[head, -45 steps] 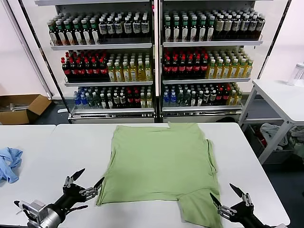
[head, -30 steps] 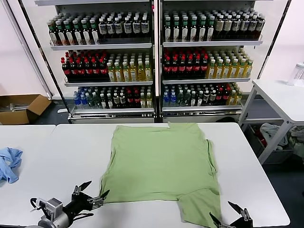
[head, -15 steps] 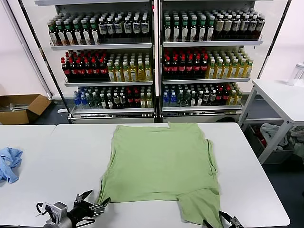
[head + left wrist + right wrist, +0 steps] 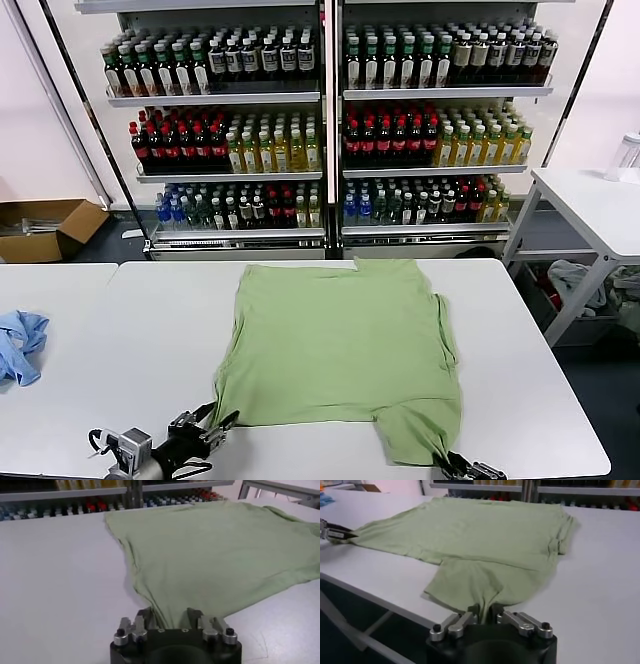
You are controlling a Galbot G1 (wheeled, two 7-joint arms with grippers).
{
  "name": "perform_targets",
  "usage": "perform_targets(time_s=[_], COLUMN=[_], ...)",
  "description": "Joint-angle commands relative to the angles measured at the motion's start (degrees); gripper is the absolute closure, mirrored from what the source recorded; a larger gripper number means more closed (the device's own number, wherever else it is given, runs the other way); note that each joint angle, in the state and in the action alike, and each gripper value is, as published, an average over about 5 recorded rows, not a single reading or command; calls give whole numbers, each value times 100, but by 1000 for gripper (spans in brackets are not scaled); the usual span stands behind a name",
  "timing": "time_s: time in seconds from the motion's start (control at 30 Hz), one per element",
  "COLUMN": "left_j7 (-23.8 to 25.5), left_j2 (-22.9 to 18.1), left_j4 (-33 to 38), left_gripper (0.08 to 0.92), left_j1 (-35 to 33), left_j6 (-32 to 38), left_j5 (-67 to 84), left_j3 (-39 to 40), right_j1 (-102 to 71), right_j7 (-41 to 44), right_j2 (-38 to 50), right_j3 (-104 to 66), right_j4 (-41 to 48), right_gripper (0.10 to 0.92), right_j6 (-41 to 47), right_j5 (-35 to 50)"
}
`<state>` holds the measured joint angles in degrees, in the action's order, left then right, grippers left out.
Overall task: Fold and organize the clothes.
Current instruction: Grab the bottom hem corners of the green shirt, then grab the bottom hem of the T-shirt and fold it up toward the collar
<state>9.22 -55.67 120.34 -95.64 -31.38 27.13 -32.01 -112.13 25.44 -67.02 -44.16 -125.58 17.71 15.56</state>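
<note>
A light green shirt (image 4: 340,340) lies spread flat on the white table (image 4: 130,330), plain side up, with one sleeve folded over at the near right. My left gripper (image 4: 214,416) is at the shirt's near left hem corner. In the left wrist view (image 4: 169,615) its fingers stand apart with the fabric (image 4: 215,555) running in between them. My right gripper (image 4: 452,462) is at the near right corner by the table's front edge. In the right wrist view (image 4: 481,611) it is shut on a bunched fold of the shirt (image 4: 480,535).
A blue cloth (image 4: 20,345) lies at the table's far left. Shelves of bottles (image 4: 320,130) stand behind the table. A second white table (image 4: 590,200) is at the right, and a cardboard box (image 4: 45,228) sits on the floor at the left.
Both grippers have drawn back toward the table's front edge and dropped to the shirt's near hem. The right gripper has closed on the fabric; the left fingers have narrowed around the corner.
</note>
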Motion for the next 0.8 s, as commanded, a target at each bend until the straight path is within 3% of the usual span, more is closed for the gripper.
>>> perform_targets(time_s=[0.03, 0.33, 0.53, 0.8], left_j7=[-2, -54, -254, -299], left_j2=[-2, -253, -412, -57], left_j4=[-37, 296, 894, 1355], left_gripper=[666, 896, 910, 910], left_j1=[-2, -164, -558, -721], left_j6=[-44, -54, -147, -169], left_j5=[6, 74, 366, 646], left_j3=[67, -122, -564, -1140], right_j1=[23, -86, -404, -770], right_j7=[-27, 190, 406, 554], right_j2=[13, 0, -21, 11], right_j3=[36, -108, -358, -490], right_j4=[-5, -81, -413, -901], right_gripper=[918, 918, 918, 918], right_j6=[-11, -485, -910, -956], right_j5=[-10, 255, 1009, 1855])
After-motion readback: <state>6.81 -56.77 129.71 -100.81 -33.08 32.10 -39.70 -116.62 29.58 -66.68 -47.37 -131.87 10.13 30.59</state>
